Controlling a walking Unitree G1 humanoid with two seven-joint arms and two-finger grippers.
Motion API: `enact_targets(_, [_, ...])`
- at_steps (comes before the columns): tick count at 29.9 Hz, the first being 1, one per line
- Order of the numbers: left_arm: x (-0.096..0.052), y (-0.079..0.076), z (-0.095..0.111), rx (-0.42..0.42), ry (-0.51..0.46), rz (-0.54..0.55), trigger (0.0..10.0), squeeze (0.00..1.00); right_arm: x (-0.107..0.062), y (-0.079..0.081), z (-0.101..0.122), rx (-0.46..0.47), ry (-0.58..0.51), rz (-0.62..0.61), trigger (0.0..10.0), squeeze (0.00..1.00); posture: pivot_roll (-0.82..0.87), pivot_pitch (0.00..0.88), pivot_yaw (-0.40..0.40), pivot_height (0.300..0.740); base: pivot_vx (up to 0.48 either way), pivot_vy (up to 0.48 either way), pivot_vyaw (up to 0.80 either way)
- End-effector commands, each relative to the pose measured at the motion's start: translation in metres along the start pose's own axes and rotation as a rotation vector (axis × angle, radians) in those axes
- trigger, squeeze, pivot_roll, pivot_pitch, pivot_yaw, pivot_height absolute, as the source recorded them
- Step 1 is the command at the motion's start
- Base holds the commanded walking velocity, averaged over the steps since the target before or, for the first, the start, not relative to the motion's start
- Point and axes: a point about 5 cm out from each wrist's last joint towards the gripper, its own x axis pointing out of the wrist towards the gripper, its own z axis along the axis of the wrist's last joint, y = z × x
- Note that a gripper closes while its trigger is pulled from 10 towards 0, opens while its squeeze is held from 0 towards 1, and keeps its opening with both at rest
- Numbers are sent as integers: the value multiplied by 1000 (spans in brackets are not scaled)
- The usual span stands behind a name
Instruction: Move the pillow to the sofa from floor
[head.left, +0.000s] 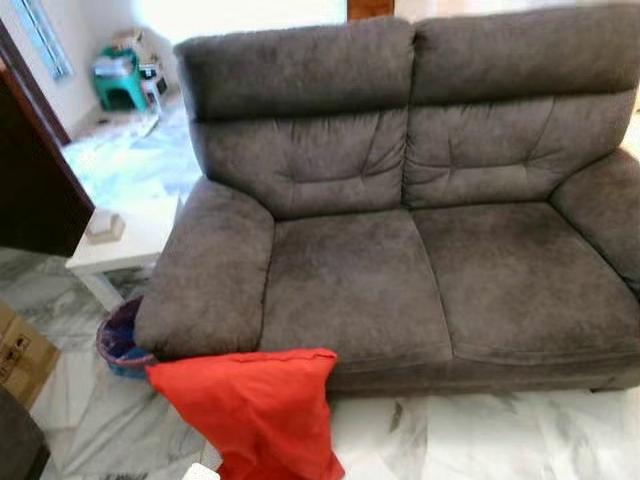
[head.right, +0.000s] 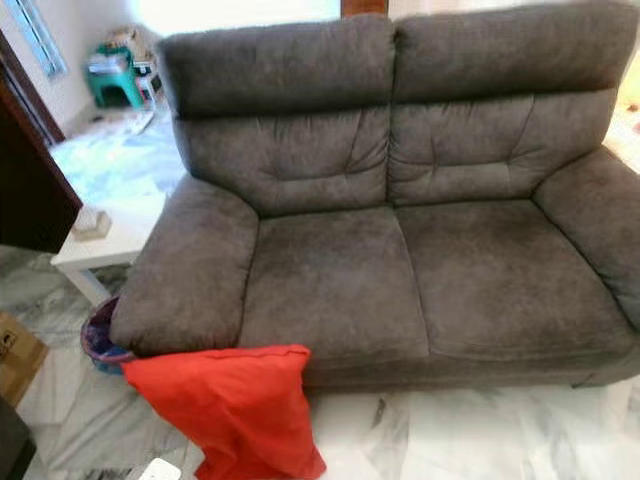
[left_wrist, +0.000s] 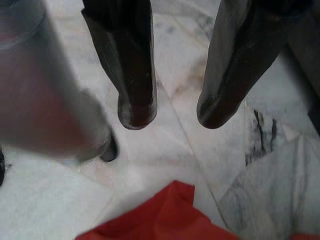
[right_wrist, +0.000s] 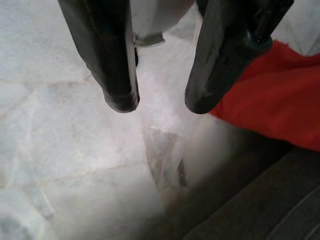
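Leaning against the front of the sofa (head.left: 400, 220), a red pillow (head.left: 250, 410) stands on the marble floor (head.left: 480, 440) at the foot of the sofa's left armrest, its upper edge touching the seat front. Head views: grey two-seat sofa, both seat cushions bare. Just beside the armrest, a dark blue bin (head.left: 118, 340) sits on the floor, partly under a white side table (head.left: 120, 245) that carries a small tissue box (head.left: 103, 226). A cardboard box (head.left: 22, 352) is at the left edge; a green stool (head.left: 118, 85) stands well apart in the far room. A small white object shows at the bottom edge beside the pillow; cannot tell what it is.

Left wrist view: left gripper (left_wrist: 172, 112) hangs over the marble floor, its two black fingers spread apart with nothing between them. A corner of the red pillow (left_wrist: 165, 220) lies beyond the fingertips, not touching them. A blurred silver cylinder with a reddish reflection is close beside the gripper.

Right wrist view: right gripper (right_wrist: 160, 105) also over the floor, fingers parted and holding nothing. The red pillow (right_wrist: 270, 100) lies just beside one finger, against the dark sofa base (right_wrist: 270, 210). A white rounded part is visible behind the fingers; identity unclear.
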Motion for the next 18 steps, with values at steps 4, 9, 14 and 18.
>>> enact_targets(4, [-2,4,-13,8,47,10,10000,0,-1,9,-7,8,24,23,10000,0,-13,62,66,740,0,326,0])
enact_targets(9, [-2,4,-13,7,46,10,10000,0,-1,8,-8,5,28,24,10000,0,-12,62,66,740,0,322,0])
enact_targets(14, [-3,7,-14,11,41,16,10000,0,-2,7,-9,4,35,23,10000,0,-11,62,66,740,0,165,0])
enact_targets(18, [-6,16,-20,-11,29,27,10000,0,-2,6,-10,4,36,23,10000,0,-11,61,63,740,0,0,0])
